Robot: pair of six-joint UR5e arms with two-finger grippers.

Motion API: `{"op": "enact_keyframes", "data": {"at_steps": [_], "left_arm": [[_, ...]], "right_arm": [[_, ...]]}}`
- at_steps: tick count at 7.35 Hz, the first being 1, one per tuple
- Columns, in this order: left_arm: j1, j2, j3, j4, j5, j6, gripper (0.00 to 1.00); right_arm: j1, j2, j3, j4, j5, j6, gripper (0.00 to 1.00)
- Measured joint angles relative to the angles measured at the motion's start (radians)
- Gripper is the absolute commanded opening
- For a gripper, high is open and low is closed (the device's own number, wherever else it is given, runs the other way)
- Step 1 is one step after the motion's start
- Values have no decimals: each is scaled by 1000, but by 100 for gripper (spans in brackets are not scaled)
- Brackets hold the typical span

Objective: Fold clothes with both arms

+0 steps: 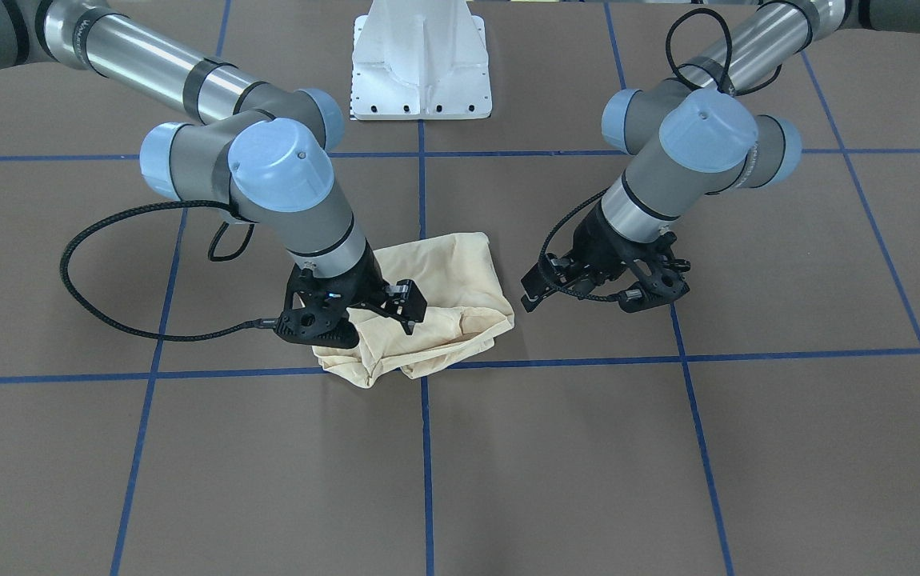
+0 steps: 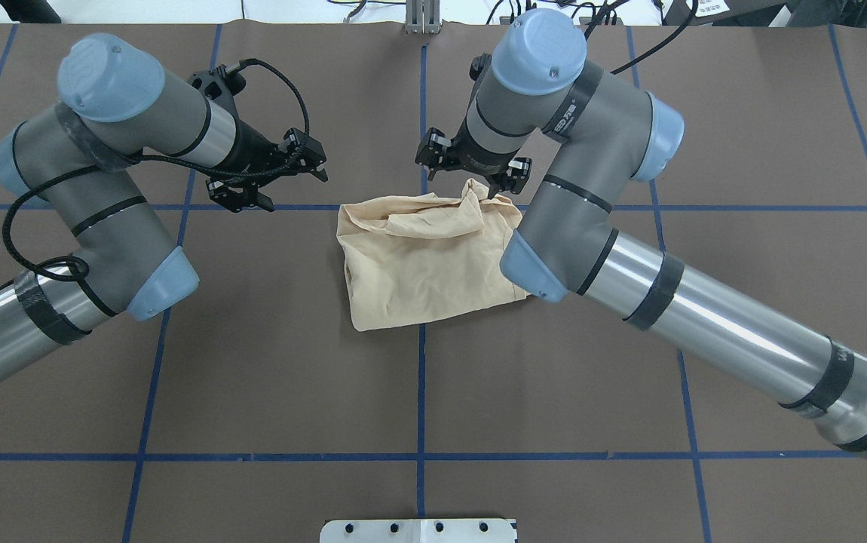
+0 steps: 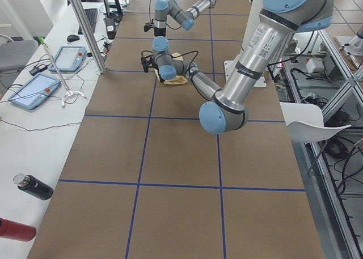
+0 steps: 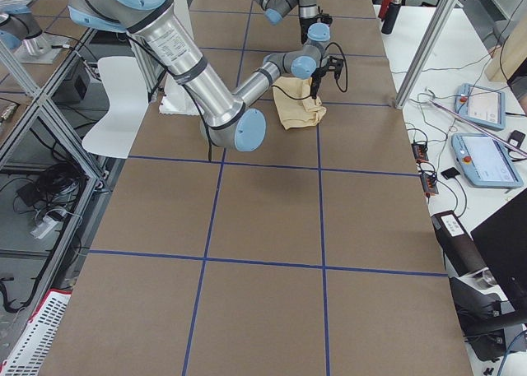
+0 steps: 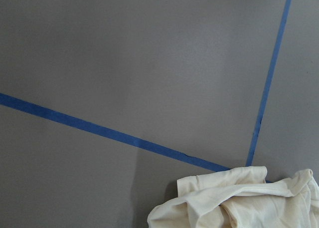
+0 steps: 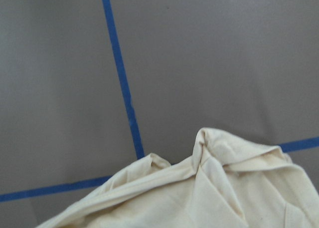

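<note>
In the front-facing view a pale cream-yellow thin-fabric shirt (image 1: 460, 296) lies bunched into a rumpled, roughly square bundle near the middle of the brown table (image 1: 748, 448), its near edge on a crossing of the blue tape lines (image 1: 425, 448). The black two-finger right gripper (image 1: 372, 324) hangs over the bundle's left near corner with its fingers spread, both above the cloth. The black left gripper (image 1: 584, 296) is just right of the shirt, off the cloth, fingers spread wide. The white pedestal base (image 1: 420, 64) stands at the far edge. From overhead, the right gripper sits at the shirt's far right corner, where the fabric rises in a small peak between its parted fingers. The left gripper is far and left of the bundle, apart from it and splayed. In both side views the shirt is a small pale patch under the arms, and finger state cannot be judged there. The left wrist view shows bare table, two crossing tape lines and a crumpled shirt edge at the lower right. The right wrist view shows folded shirt layers along the bottom.
</note>
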Motion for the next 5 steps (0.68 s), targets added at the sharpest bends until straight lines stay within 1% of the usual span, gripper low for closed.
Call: {"op": "enact_keyframes", "data": {"at_steps": [2,3,5], "left_arm": [[-18,16,-65,104,0,87,99],[-23,25,-81,127,0,109,99],[-26,33,-89,140,0,120,99]], "right_arm": [[-121,-4,18,-40,-149,-56,99],[-163,-5,12,-57,-207,-110,99],[-189,3,-17,-66,-260,-209,99]]}}
